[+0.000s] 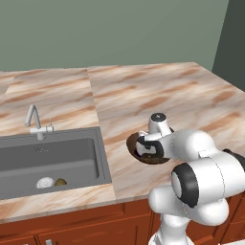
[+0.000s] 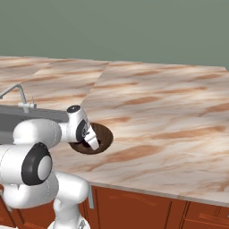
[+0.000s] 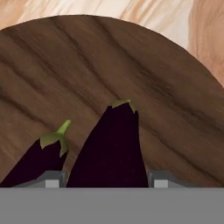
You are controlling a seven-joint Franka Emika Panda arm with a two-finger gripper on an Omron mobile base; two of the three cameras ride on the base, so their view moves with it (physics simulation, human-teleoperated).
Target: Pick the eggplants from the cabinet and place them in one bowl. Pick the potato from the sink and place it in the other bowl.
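- Over the wooden bowl point(image 3: 131, 57), the gripper point(image 3: 103, 181) has its two fingers clamped on either side of one eggplant point(image 3: 111, 148), which hangs stem-end toward the bowl floor; whether the tip already touches the wood I cannot tell.
- Beside that eggplant, inside the same bowl, lies the second eggplant point(image 3: 37, 159), dark purple with a light green cap and a short curled stem.
- The held eggplant is long and tapered, glossy purple-black, and its green cap is small and flat; the skin looks smooth, so it would probably slide a little once let go.
- My reading of the step: this is the drop-off of the second eggplant, so the cabinet half of the task looks nearly finished.
- The next move calls for opening the fingers low over the bowl, then lifting straight up so the fingertips do not drag either eggplant over the shallow rim.
- From the base views the bowl point(image 1: 135, 143) sits on the marble counter point(image 1: 158, 91) near its front edge, with the arm's wrist bent down over it.
- To the left of the bowl is the sink point(image 1: 19, 158), with its silver faucet point(image 1: 34, 122) at the back.
- In the sink's front part the potato point(image 1: 60, 182) lies just beside a small white round object point(image 1: 45, 182); it looks untouched.
- After the release, the arm would have to swing from the bowl to the sink and pick the brown lump, not the white one.
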